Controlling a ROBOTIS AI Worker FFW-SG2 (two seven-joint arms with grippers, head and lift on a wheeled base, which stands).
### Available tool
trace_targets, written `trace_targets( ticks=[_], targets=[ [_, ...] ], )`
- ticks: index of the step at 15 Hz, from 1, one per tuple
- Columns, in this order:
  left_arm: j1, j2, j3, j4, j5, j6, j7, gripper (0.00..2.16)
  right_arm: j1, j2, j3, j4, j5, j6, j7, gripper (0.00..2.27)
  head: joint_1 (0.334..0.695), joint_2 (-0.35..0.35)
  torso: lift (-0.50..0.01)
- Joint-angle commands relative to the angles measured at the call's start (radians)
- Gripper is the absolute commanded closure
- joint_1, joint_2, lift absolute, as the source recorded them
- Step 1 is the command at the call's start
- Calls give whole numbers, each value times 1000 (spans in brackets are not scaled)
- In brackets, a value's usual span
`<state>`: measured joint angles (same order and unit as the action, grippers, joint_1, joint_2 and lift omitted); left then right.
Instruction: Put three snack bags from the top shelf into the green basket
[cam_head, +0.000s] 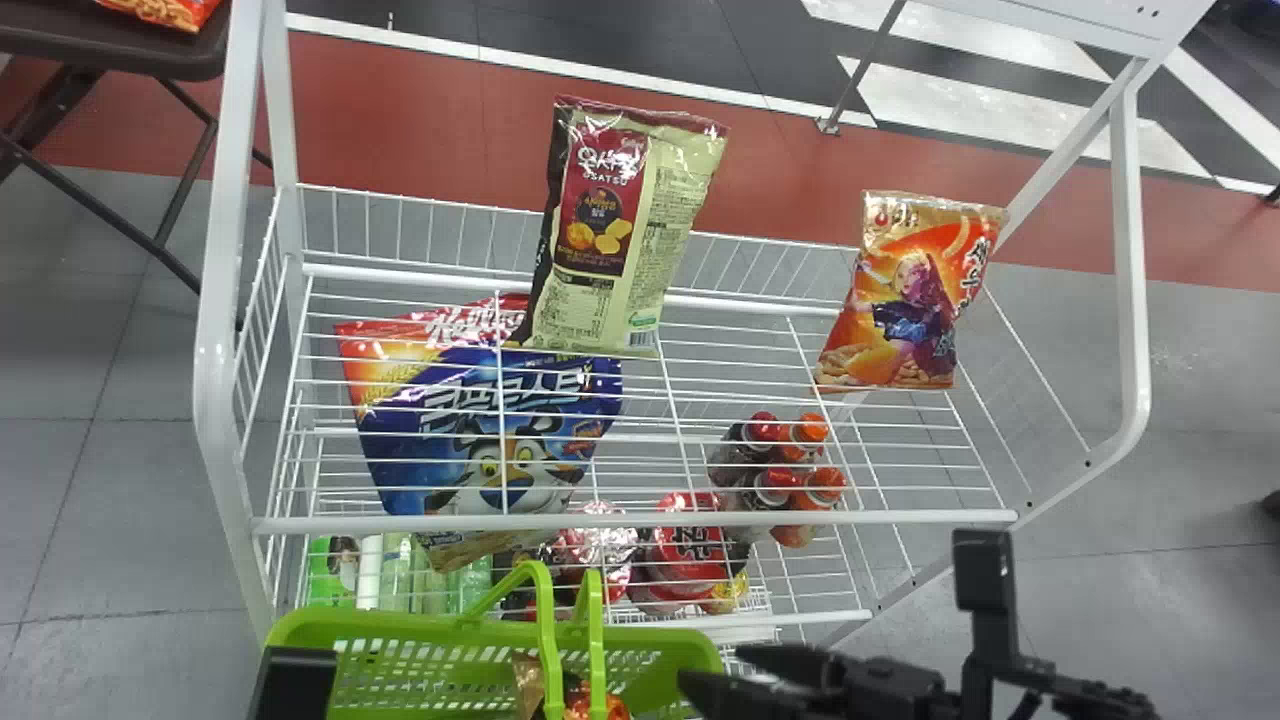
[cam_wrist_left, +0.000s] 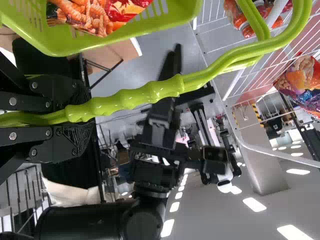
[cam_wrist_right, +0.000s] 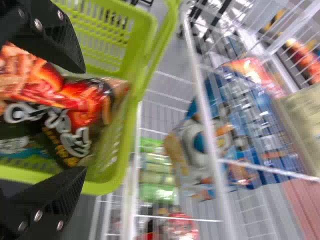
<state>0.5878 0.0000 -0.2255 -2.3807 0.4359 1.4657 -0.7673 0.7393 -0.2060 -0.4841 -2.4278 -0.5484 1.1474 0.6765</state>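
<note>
My left claw (cam_head: 290, 685), bottom left of the head view, is clenched on the green basket's (cam_head: 400, 625) handles (cam_wrist_left: 150, 94). My right claw (cam_head: 712, 666), bottom centre-right, is released, fingers spread. A red-and-black snack bag (cam_wrist_right: 75, 102) lies inside the basket. On the top shelf (cam_head: 900, 517), I see a cream-and-maroon snack bag (cam_head: 675, 200), upper centre, and an orange one (cam_head: 910, 300), upper right.

Grey floor (cam_head: 100, 480) with red band (cam_head: 400, 120), dark table (cam_head: 120, 48), ceiling lights (cam_wrist_left: 255, 205).
</note>
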Motion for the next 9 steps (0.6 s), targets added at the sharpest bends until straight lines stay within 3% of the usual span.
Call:
trace_targets(
  ticks=[1, 4, 6, 9],
  targets=[
    [3, -3, 0, 3, -2, -3, -3, 2142, 0, 14, -31, -24, -15, -194, 2, 56, 695, -350, -50],
    [7, -3, -3, 5, -3, -6, -6, 2142, -23, 20, -47, -10, 21, -525, -49, 66, 695, -350, -50],
    [7, -3, -6, 8, -3, -9, -9, 2142, -97, 20, -47, 70, 64, -697, -124, 80, 695, -350, -50],
    [9, -3, -6, 18, -3, -9, -20, 2142, -255, -13, -45, 250, 119, -786, -239, 80, 695, -350, -50]
  ],
)
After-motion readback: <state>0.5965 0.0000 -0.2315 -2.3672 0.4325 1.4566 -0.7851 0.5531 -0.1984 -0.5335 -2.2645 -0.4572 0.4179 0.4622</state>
